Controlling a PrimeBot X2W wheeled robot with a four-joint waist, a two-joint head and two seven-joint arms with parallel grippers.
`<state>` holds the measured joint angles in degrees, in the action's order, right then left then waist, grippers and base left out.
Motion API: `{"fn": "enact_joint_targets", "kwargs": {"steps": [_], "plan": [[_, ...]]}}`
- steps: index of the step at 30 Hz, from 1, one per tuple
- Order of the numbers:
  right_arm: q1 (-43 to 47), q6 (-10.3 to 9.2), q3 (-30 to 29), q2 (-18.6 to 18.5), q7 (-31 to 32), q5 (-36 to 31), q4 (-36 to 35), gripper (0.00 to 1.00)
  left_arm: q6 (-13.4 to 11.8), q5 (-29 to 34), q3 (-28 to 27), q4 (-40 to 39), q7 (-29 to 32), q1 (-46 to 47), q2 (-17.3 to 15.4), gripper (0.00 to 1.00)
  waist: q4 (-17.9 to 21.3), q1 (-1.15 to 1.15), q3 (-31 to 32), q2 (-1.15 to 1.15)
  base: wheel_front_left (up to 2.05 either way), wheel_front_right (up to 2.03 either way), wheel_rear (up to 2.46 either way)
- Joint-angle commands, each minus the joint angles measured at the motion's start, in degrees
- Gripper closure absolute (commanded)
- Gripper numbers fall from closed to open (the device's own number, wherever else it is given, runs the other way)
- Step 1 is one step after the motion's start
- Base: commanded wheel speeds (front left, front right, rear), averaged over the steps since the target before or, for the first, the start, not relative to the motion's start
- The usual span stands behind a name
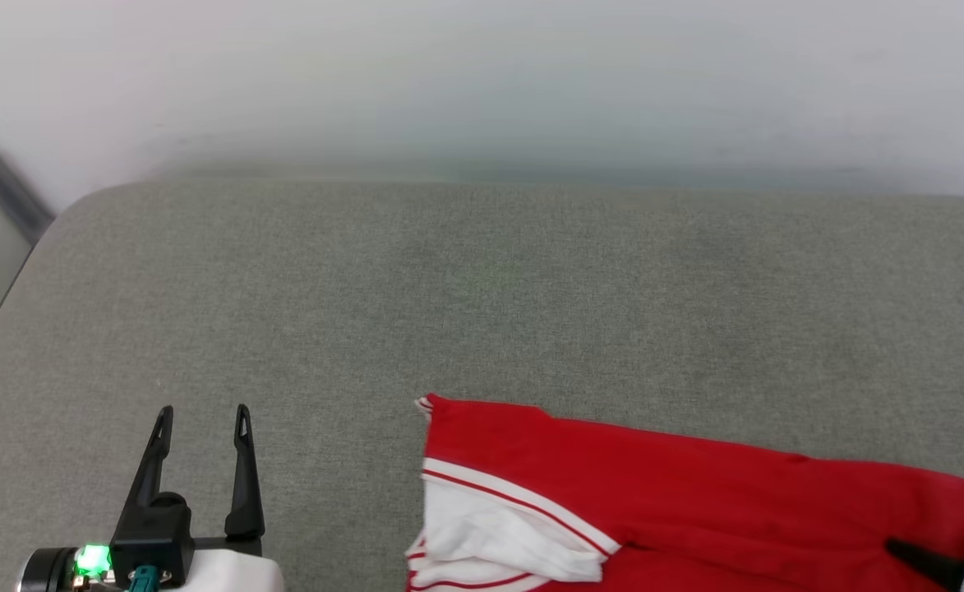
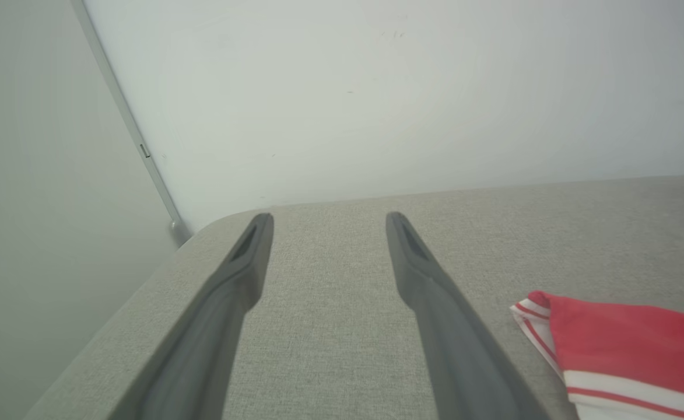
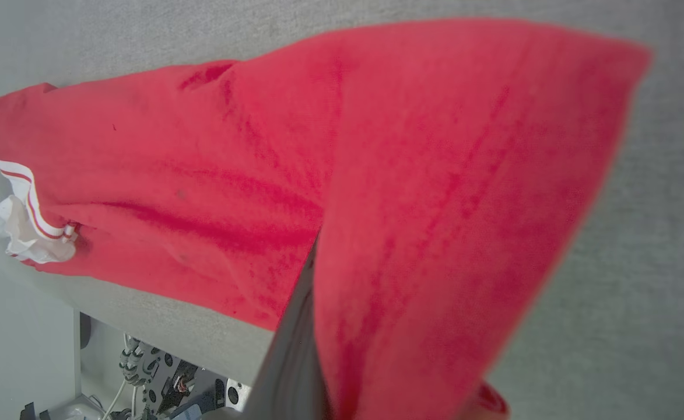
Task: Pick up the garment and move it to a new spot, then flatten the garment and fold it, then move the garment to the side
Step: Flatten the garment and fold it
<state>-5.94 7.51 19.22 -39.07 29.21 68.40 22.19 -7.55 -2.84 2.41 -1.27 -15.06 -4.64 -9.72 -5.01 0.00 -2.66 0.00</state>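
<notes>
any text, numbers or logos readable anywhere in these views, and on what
No readable text in any view.
garment: plain red cloth, white sleeve, striped trim; no lettering or number on the faces in view.
wiring and parts at the bottom left of the right wrist view: too small to read.

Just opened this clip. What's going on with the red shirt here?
A two-armed robot is working on a red shirt with white sleeves, which lies in a long strip at the near right of a grey padded surface. The right gripper is shut on a fold of the red cloth, which drapes over its finger in the right wrist view. The left gripper is open and empty, over the surface to the shirt's left. The shirt is only partly folded.
</notes>
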Motion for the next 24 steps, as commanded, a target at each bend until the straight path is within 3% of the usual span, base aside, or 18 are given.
{"fn": "enact_joint_targets", "kwargs": {"steps": [1,9,16,24], "plan": [[0.6,-0.04,-0.5,-1.0,-0.1,-0.4,0.4,1.0,0.2,0.2,-0.4,0.0,-0.1,-0.7,0.3,0.0,0.2,0.0,0.5,0.0,0.0,0.0,0.0],[2.5,-0.03,-3.0,-5.0,3.3,-0.1,-1.1,1.0,1.6,1.3,-1.3,0.9,-0.1,-2.7,0.8,0.0,0.8,0.0,2.5,0.0,0.0,0.0,0.0],[3.2,-0.02,-3.5,-1.8,6.4,0.6,-12.6,1.0,2.4,1.7,-1.9,0.7,-0.1,-3.5,1.5,0.0,1.2,0.0,3.1,0.0,0.0,0.0,0.0],[-0.4,-0.02,0.5,3.5,11.6,-5.3,-22.4,1.0,3.3,1.8,-1.7,0.9,-0.1,-3.1,2.4,0.0,0.8,0.0,2.7,0.0,0.0,0.0,0.0]]}}
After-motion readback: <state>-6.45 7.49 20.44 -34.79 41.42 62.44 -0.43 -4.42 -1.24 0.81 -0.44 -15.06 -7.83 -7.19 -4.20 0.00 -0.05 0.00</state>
